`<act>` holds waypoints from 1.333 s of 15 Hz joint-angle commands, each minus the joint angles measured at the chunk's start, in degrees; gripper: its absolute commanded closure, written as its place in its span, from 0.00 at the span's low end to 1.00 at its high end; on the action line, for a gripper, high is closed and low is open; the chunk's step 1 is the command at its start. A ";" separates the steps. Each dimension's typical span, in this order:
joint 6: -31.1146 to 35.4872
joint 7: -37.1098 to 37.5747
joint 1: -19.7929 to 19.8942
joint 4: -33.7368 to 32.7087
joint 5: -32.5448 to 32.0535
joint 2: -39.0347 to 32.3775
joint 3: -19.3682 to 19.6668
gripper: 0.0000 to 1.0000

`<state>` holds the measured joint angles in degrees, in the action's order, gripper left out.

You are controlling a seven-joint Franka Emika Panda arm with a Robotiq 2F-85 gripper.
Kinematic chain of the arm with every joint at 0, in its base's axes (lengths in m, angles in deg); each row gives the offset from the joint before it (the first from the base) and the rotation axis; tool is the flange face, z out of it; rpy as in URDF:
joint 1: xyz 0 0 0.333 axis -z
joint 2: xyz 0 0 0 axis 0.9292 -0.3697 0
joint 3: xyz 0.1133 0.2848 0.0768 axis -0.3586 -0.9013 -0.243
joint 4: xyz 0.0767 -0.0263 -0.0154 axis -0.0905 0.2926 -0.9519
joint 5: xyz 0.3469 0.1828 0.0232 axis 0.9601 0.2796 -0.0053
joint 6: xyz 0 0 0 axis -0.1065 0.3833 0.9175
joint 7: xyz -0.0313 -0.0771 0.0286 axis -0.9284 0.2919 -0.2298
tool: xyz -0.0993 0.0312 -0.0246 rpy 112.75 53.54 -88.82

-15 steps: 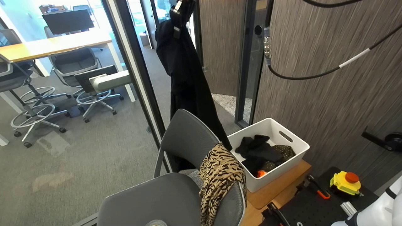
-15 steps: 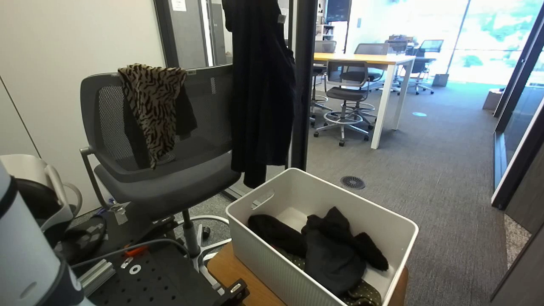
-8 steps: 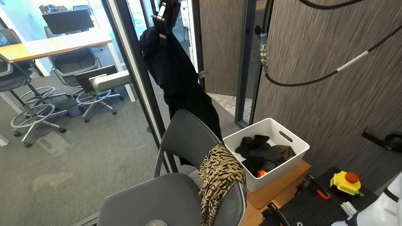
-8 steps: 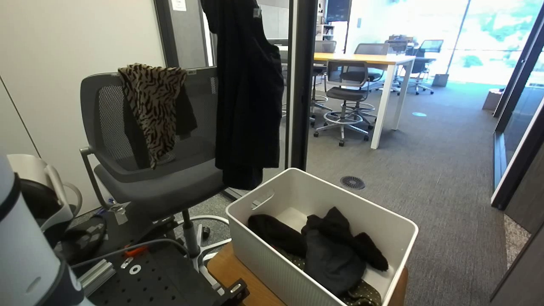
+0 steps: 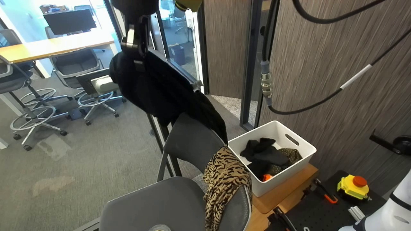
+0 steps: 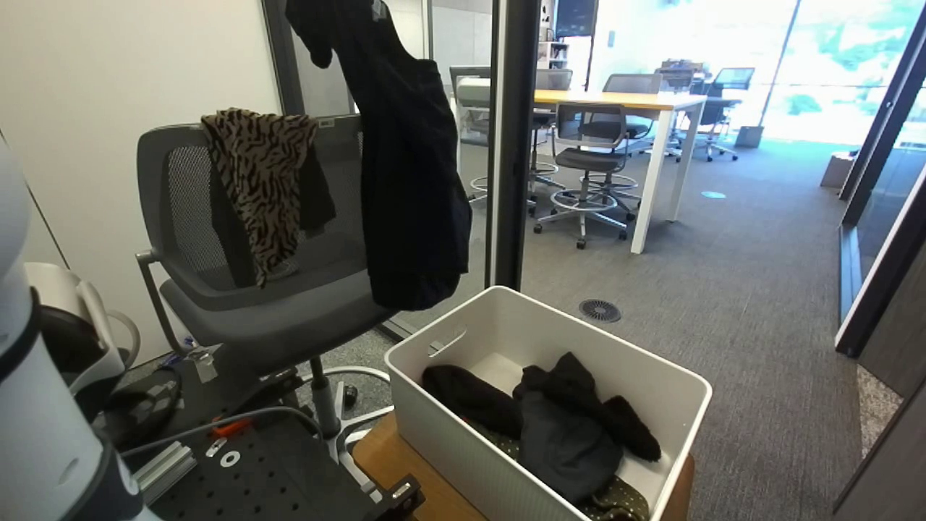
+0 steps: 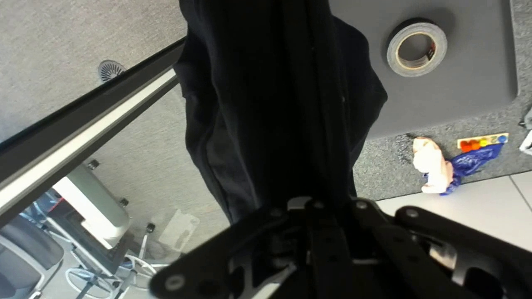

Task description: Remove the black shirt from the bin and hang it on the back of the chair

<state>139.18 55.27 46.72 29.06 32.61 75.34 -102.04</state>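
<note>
The black shirt [image 5: 160,86] hangs from my gripper [image 5: 139,62], which is shut on its upper end. In an exterior view the shirt [image 6: 412,166] hangs on the bin's side of the grey chair back [image 6: 188,188], at its far end. Its upper end is above and past the chair's top edge; I cannot tell whether it touches. In the wrist view the shirt [image 7: 270,104] runs out from the fingertips [image 7: 316,203]. The grey chair [image 5: 189,138] also carries a tiger-striped cloth [image 5: 224,179]. The white bin [image 5: 282,179] holds other dark clothes [image 5: 266,157].
The bin stands on a wooden table [image 6: 441,492] beside a black perforated board [image 6: 253,470]. A tape roll [image 7: 417,49] lies on the chair seat. A dark glass-wall post [image 6: 510,145] stands close to the shirt. A black cable [image 5: 308,110] hangs near the wooden wall.
My gripper has moved down and left in an exterior view, carrying the shirt. The shirt now slants more across the chair back. The bin, chair and striped cloth have not moved.
</note>
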 commanded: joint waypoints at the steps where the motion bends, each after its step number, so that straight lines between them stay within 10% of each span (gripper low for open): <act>1: -0.23 -1.93 -1.42 0.87 2.12 -3.53 -0.64 0.99; 20: -6.51 -6.20 -3.85 4.36 8.56 -19.34 -2.09 0.99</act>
<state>134.83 50.61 42.67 35.46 39.30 56.46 -103.87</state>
